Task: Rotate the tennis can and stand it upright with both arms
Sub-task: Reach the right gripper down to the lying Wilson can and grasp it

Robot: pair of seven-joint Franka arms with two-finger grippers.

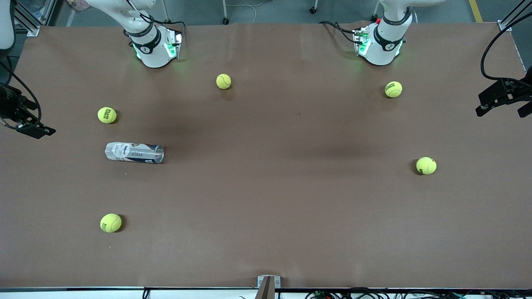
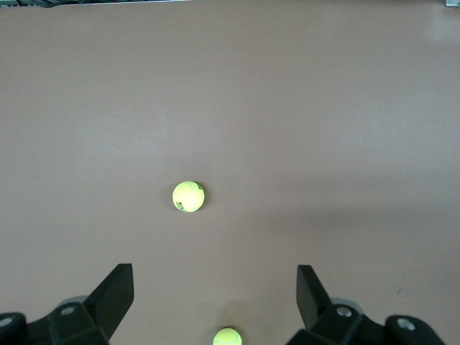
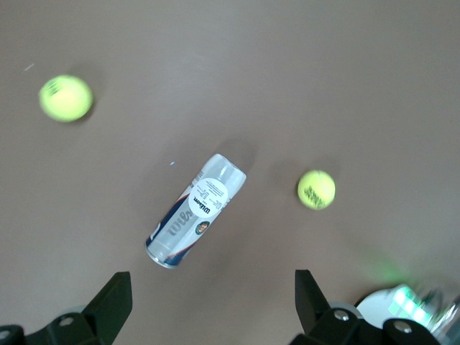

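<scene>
The tennis can (image 1: 134,152) lies on its side on the brown table, toward the right arm's end, its label facing up. In the right wrist view the can (image 3: 196,210) lies well below the right gripper (image 3: 212,295), which is open and empty. In the front view the right gripper (image 1: 33,128) hangs high over the table's edge at the right arm's end. The left gripper (image 1: 501,111) hangs high over the edge at the left arm's end. It is open and empty in the left wrist view (image 2: 213,291). Neither gripper touches the can.
Several yellow-green tennis balls lie loose on the table: one (image 1: 107,115) beside the can and farther from the front camera, one (image 1: 111,223) nearer, one (image 1: 223,81) between the bases, and two (image 1: 393,89) (image 1: 426,165) toward the left arm's end.
</scene>
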